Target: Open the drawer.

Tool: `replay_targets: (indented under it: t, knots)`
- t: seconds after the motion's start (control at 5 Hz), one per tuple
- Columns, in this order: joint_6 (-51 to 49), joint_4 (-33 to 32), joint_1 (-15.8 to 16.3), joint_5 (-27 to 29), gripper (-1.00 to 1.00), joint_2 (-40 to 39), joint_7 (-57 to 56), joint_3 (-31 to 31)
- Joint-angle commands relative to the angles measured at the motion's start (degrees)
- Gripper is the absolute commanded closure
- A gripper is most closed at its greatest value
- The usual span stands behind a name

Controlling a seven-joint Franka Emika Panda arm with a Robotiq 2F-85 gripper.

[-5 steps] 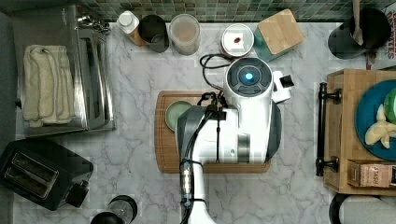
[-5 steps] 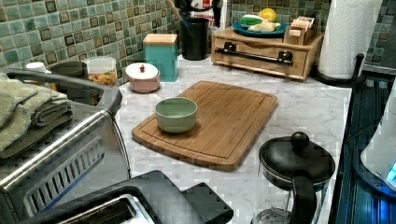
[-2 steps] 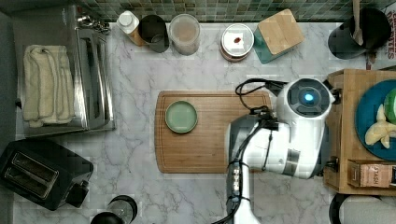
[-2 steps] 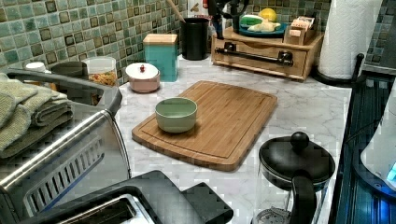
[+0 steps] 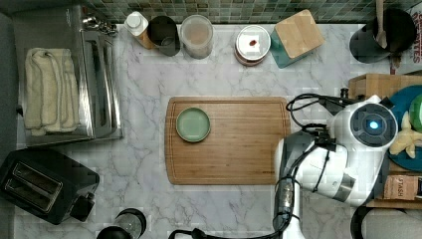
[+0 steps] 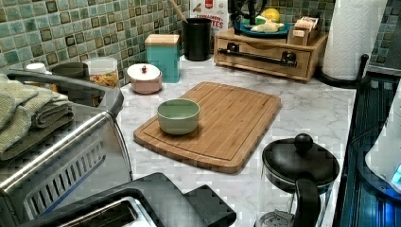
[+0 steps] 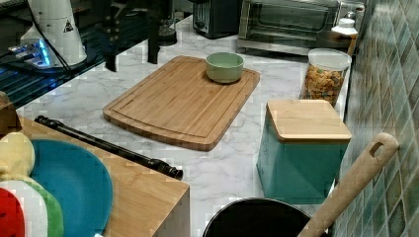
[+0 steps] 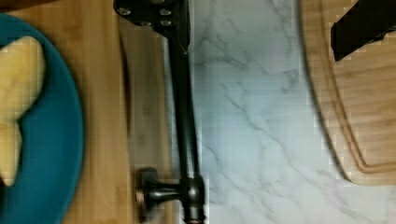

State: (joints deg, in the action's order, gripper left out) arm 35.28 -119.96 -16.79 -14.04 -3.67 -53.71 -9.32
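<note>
The drawer (image 6: 263, 57) sits flush in a low bamboo box at the back of the counter in the left view, with its black bar handle (image 6: 257, 53) across the front. In the wrist view the handle (image 8: 184, 116) runs along the box edge on a post (image 8: 159, 193). My gripper (image 8: 259, 18) hangs open above it, holding nothing. One finger (image 8: 154, 13) is over the handle's end and the other finger (image 8: 364, 25) is over the cutting board's edge. The handle (image 7: 104, 144) lies below the gripper (image 7: 132, 47) in the right view. My arm (image 5: 370, 124) covers the handle in the top view.
A teal plate (image 5: 404, 99) with fruit rests on the box. The cutting board (image 5: 239, 144) holds a green bowl (image 5: 193, 124). A teal bamboo-lidded box (image 7: 301, 148) and a black utensil pot (image 5: 382, 35) stand near the box. A paper towel roll (image 6: 352, 38) stands beside it.
My arm has swung from over the cutting board toward the top view's right and now hangs over the drawer's front.
</note>
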Motion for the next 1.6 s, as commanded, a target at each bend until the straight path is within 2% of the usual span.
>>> replay_targets:
  t: [0.2, 0.6, 1.0, 1.6]
  knots:
    - [9.1, 0.2, -1.6, -1.5, -1.0, -3.0, -15.7, -0.6]
    - [10.2, 0.6, -2.1, -1.2, -1.0, -5.2, -19.1, -1.2]
    - [14.3, 0.4, -4.2, 0.5, -1.0, -8.2, -21.4, -2.2]
    - [22.4, -5.3, -3.8, 0.2, -1.0, -10.1, -12.3, -4.1]
